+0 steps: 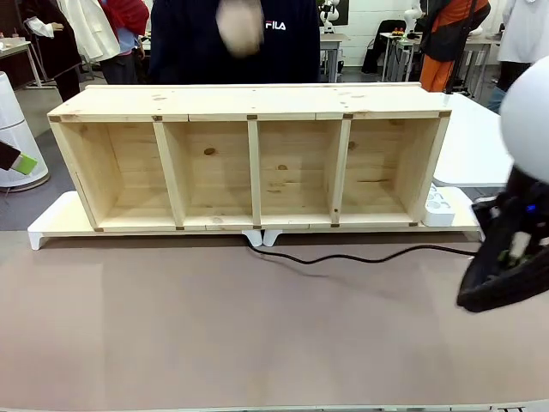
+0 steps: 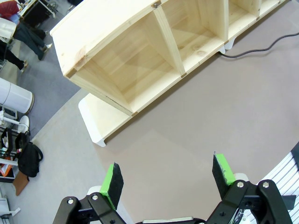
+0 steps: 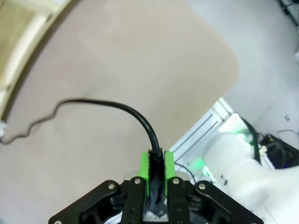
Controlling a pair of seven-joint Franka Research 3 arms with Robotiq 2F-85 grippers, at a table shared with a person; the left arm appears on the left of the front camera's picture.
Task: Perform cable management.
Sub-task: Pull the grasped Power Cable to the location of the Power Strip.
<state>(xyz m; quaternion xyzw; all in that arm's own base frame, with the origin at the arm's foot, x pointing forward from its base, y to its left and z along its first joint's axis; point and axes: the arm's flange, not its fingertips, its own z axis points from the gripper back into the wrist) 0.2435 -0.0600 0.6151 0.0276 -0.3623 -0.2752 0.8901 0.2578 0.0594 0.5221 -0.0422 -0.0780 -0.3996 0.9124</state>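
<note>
Green pads of the right gripper (image 3: 157,161) are pinched narrow on the end of the cable (image 3: 119,107), which rises between them and curves off above the brown table top (image 3: 140,56). The piece held is mostly hidden between the pads, so its shape is hard to make out.

From the front, the cable (image 1: 360,256) hangs in a loose wave above the table top, running from the two white feet (image 1: 262,238) under the middle of the shelf to the dark, blurred right wrist at the picture's right edge. Its far end passes beneath the shelf's front edge and is hidden there.

On a low white riser (image 1: 51,225) stands the wooden shelf unit (image 1: 249,112), its open side towards the robot. It has four compartments side by side, each showing only bare pine boards. A white power strip (image 1: 439,206) lies just beside its right end, partly cut off by the shelf's side.

Left gripper (image 2: 167,172) hangs over the table top near the riser's left corner, jaws spread wide with only table between them.

Behind the shelf stands a person in a dark top, one raised hand (image 1: 240,26) blurred.
</note>
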